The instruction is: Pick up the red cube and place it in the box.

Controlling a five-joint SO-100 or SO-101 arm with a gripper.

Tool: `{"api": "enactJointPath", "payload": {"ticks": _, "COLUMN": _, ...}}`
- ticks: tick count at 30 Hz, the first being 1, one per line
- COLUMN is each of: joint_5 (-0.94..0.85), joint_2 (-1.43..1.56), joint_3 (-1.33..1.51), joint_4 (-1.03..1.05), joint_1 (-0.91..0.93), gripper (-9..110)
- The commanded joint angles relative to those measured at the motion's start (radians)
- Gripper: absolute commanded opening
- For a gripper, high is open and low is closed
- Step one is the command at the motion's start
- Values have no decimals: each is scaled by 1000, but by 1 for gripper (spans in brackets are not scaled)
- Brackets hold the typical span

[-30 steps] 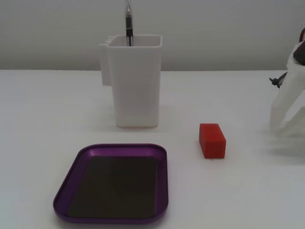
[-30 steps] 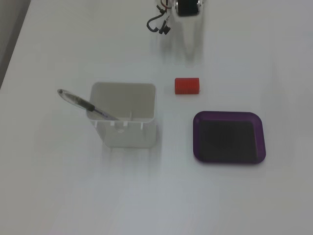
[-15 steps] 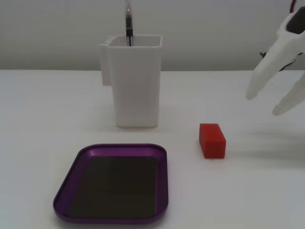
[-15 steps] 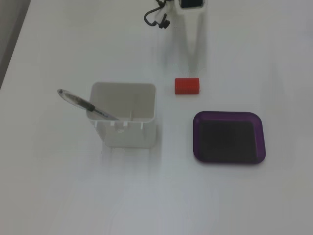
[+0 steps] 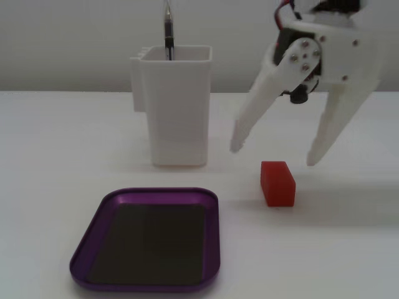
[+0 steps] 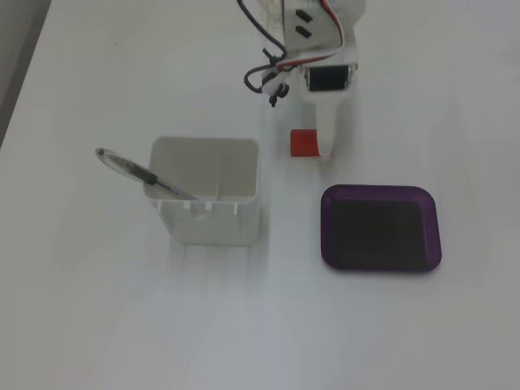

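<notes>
White jaws spread wide above the red cube (image 5: 277, 182), purple box (image 5: 149, 283) front-left.

In a fixed view from the front, we see the box (image 5: 212, 237) nearest the camera at lower left, with the container (image 5: 176, 115) standing behind it and a pen (image 5: 167, 31) upright inside. The red cube (image 5: 277, 182) lies on the table (image 5: 62, 156) to the right of both, apart from them. The gripper (image 5: 272, 157) hangs above the cube, one finger on either side. In a fixed view from above, a finger (image 6: 327, 134) seems to overlap the cube's (image 6: 303, 144) right end.
</notes>
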Motion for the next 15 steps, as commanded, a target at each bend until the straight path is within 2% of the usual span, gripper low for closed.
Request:
{"api": "enactJointPath", "payload": {"ticks": 1, "joint_5": 0, "joint_2": -66, "joint_3": -71, "joint_4": 5, "joint_1": 8, "gripper": 30}}
{"api": "enactJointPath", "payload": {"ticks": 5, "joint_5": -2, "joint_2": -121, "joint_3": -58, "joint_4": -46, "joint_1": 11, "gripper": 30}}
{"api": "enactJointPath", "payload": {"ticks": 15, "joint_5": -35, "joint_2": -219, "joint_3": -57, "joint_4": -123, "joint_1": 164, "gripper": 30}}
